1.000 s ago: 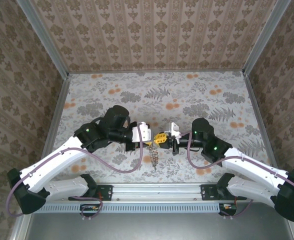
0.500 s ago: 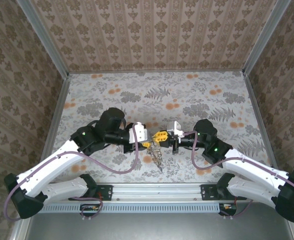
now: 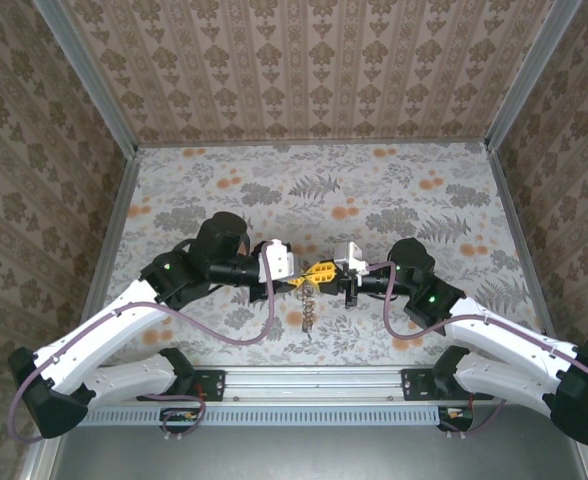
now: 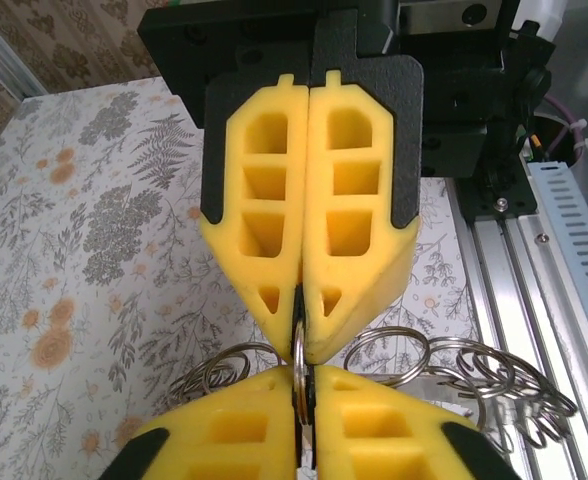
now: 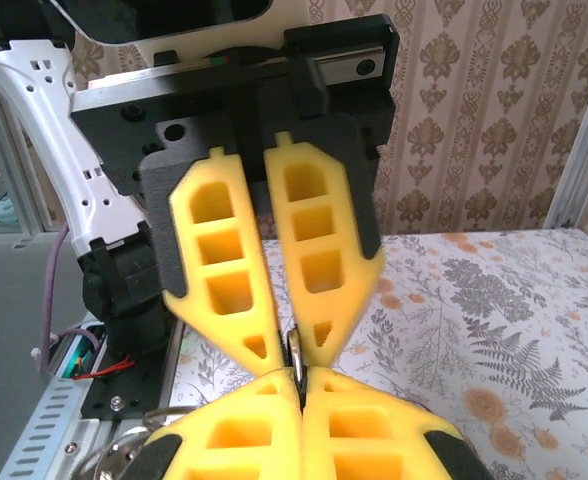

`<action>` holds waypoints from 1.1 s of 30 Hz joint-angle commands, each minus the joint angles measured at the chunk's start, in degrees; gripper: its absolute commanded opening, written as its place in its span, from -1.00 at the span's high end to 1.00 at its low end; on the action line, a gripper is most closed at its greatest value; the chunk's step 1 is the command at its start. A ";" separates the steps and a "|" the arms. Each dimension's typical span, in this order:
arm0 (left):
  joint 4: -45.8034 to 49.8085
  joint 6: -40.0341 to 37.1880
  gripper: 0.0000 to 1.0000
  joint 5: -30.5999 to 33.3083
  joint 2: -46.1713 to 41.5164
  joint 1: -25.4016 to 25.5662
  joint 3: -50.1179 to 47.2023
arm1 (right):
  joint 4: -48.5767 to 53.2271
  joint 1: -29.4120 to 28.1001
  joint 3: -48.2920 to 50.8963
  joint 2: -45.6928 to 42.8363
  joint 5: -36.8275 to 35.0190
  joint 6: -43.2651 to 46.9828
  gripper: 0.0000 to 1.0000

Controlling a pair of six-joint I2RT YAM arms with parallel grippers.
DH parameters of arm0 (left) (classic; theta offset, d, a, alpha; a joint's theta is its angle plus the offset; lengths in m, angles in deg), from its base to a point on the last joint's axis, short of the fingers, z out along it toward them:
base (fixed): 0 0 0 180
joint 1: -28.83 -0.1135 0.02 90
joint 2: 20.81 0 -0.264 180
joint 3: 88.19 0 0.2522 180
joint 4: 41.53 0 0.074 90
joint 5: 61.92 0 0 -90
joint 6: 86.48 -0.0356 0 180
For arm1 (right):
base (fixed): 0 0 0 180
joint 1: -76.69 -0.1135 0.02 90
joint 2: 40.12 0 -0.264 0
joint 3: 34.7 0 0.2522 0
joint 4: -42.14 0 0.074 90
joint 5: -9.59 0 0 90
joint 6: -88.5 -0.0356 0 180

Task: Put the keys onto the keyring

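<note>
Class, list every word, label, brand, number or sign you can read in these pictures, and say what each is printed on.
None: nothing here can be read.
The left tool and the right tool, yellow ribbed plastic fingers on black mounts: blank.
The silvery metal keyring of linked rings: no legible marking.
The floral-patterned table and the ornamented brown walls: decoration only.

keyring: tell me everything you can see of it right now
The keyring is a bunch of thin, shiny silver wire loops linked together, metal by the look. One loop stands on edge, pinched between the shut yellow fingertips of the right gripper; those of the left gripper, slightly open around it, meet them tip to tip. Other loops fan out on both sides of that pinch. From above, the rest hangs as a short chain over the floral table; whether its end touches the table cannot be told.
</note>
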 commanded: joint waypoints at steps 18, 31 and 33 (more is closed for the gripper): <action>-11.84 0.50 0.04 -3.38 -7.27 -1.61 -14.61 | 5.42 0.94 -3.78 -2.16 2.58 5.38 1.00; -30.84 7.74 -0.12 2.44 -8.53 0.72 -22.98 | 3.58 0.96 -4.75 -0.58 1.98 3.46 1.00; -33.30 8.42 -0.12 3.53 -8.22 1.51 -23.81 | 3.17 0.91 -4.53 -0.58 1.24 3.09 1.00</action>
